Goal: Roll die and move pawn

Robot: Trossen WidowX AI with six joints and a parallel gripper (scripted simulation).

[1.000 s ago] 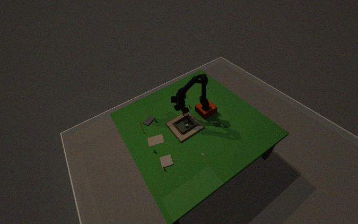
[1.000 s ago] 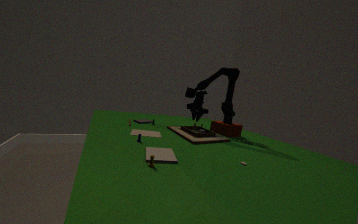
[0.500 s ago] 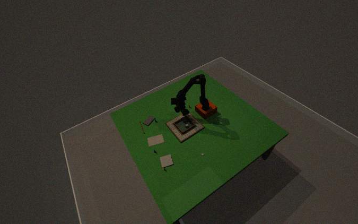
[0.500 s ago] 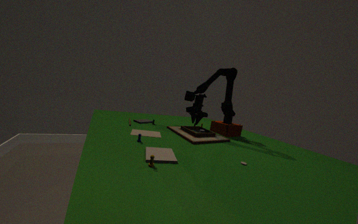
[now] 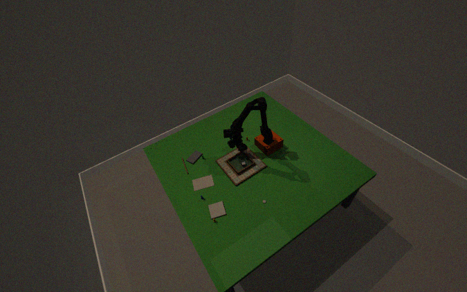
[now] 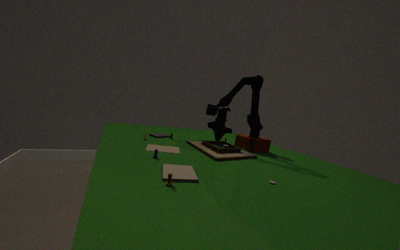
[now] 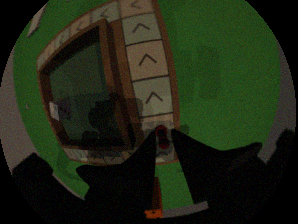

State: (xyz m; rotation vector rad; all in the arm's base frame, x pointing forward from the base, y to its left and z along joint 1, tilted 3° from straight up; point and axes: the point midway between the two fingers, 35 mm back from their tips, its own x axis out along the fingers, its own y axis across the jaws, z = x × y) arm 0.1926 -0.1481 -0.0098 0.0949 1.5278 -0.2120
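My gripper (image 5: 242,149) (image 6: 217,140) (image 7: 162,133) points down over the board's near ring, its fingers narrowed around the small dark red pawn (image 7: 161,133). A slim gap shows between pawn and right finger in the wrist view; the pawn is on a ring square. The board (image 5: 223,162) (image 6: 200,146) (image 7: 147,60) has arrowed squares around the brown-rimmed dice tray (image 5: 239,173) (image 6: 221,150) (image 7: 106,55). The white die (image 5: 243,163) (image 6: 226,145) (image 7: 55,111) lies inside the tray; its pips are too dim to read.
Off the board are an orange figure (image 5: 247,138), a blue pawn (image 5: 202,197) (image 6: 156,154), a yellow pawn (image 5: 214,220) (image 6: 169,179), two pale slabs (image 5: 203,183) (image 5: 216,210), a grey slab (image 5: 194,157), a stick (image 5: 185,165) and a small white disc (image 5: 264,201) (image 6: 272,182).
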